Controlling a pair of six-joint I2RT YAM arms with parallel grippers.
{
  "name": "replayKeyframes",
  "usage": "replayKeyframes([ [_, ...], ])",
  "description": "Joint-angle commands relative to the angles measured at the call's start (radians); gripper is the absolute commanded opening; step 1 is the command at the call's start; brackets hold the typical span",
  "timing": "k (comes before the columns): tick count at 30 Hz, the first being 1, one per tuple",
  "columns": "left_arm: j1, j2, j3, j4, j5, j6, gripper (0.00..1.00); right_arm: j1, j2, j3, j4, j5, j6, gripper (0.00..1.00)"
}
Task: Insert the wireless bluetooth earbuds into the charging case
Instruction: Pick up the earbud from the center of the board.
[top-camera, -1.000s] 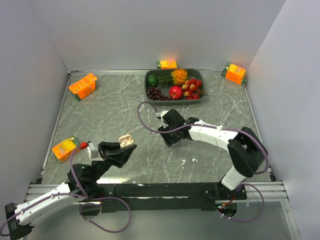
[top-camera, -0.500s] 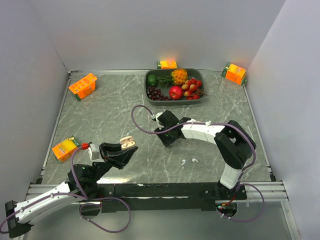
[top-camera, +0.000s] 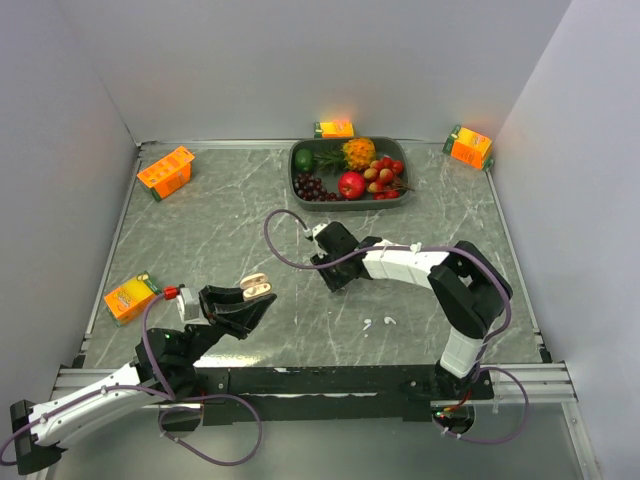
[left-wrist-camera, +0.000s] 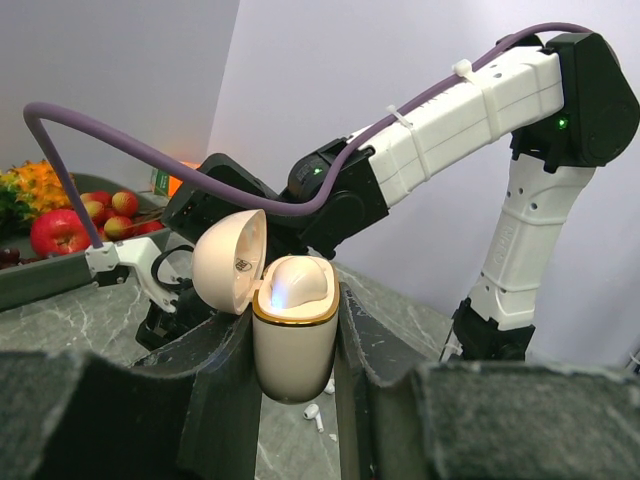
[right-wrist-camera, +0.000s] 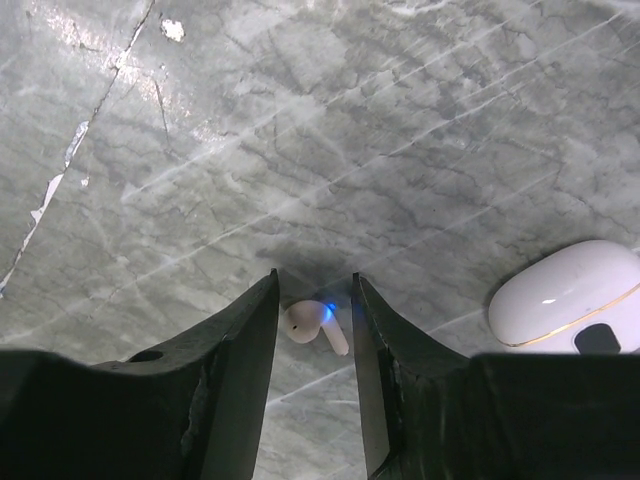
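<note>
My left gripper (top-camera: 252, 298) is shut on the cream charging case (top-camera: 256, 285) and holds it upright above the table with its lid open; in the left wrist view the case (left-wrist-camera: 293, 350) sits between the black fingers (left-wrist-camera: 215, 370). My right gripper (top-camera: 334, 280) is down at the table, just right of the case. Its jaws are still part open around a white earbud (right-wrist-camera: 315, 323) with a blue light. A pale gold-rimmed shell (right-wrist-camera: 565, 295), seemingly the case, shows at the right. Two more white earbuds (top-camera: 378, 322) lie on the table, also in the left wrist view (left-wrist-camera: 312, 415).
A grey fruit tray (top-camera: 297, 176) stands at the back centre. Orange juice cartons stand at the back left (top-camera: 166, 171), front left (top-camera: 130, 297), back centre (top-camera: 335, 128) and back right (top-camera: 469, 146). Walls close in three sides.
My right gripper has shifted slightly left toward the case and its elbow has swung in. The left gripper with the case has barely moved.
</note>
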Motion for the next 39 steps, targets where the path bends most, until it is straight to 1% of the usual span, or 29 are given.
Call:
replayKeyframes([
  [1, -0.007, 0.002, -0.037, 0.033, 0.001, 0.012, 0.01, 0.005, -0.041, -0.041, 0.029, 0.004, 0.051, 0.44],
  [2, -0.009, 0.002, -0.037, 0.033, 0.001, 0.01, 0.01, 0.006, -0.055, -0.053, 0.036, -0.005, 0.055, 0.47],
  [4, -0.009, 0.003, -0.037, 0.034, 0.001, 0.01, 0.01, 0.006, -0.068, -0.062, 0.045, -0.005, 0.066, 0.5],
  [5, -0.01, 0.005, -0.038, 0.039, 0.001, 0.012, 0.01, 0.004, -0.08, -0.068, 0.048, -0.037, 0.069, 0.52],
  [8, -0.01, 0.008, -0.038, 0.045, 0.003, 0.012, 0.01, 0.006, -0.097, -0.075, 0.05, -0.05, 0.077, 0.53],
  [12, -0.009, 0.01, -0.037, 0.043, 0.004, 0.012, 0.01, 0.012, -0.095, -0.078, 0.037, -0.039, 0.069, 0.52],
  [19, -0.01, 0.003, -0.04, 0.042, 0.004, 0.01, 0.01, 0.015, -0.109, -0.121, 0.051, -0.025, 0.071, 0.47],
  [25, -0.012, 0.006, -0.035, 0.039, 0.005, 0.012, 0.01, 0.016, -0.108, -0.13, 0.048, -0.013, 0.1, 0.38],
  [30, -0.013, 0.002, -0.037, 0.036, 0.004, 0.009, 0.01, 0.015, -0.101, -0.137, 0.045, -0.013, 0.163, 0.25],
  [33, -0.015, 0.002, -0.035, 0.034, 0.003, 0.009, 0.01, 0.016, -0.097, -0.139, 0.037, -0.013, 0.242, 0.17],
  [34, -0.015, 0.002, -0.035, 0.034, 0.003, 0.01, 0.01, 0.016, -0.097, -0.139, 0.034, -0.013, 0.262, 0.12],
  [36, -0.016, 0.003, -0.035, 0.034, 0.003, 0.01, 0.01, 0.016, -0.103, -0.134, 0.025, -0.013, 0.323, 0.07],
  [37, -0.016, 0.003, -0.035, 0.036, 0.003, 0.01, 0.01, 0.016, -0.103, -0.124, 0.017, -0.013, 0.353, 0.0],
  [39, -0.016, 0.006, -0.037, 0.039, 0.001, 0.01, 0.01, 0.016, -0.104, -0.11, -0.004, -0.017, 0.431, 0.0],
])
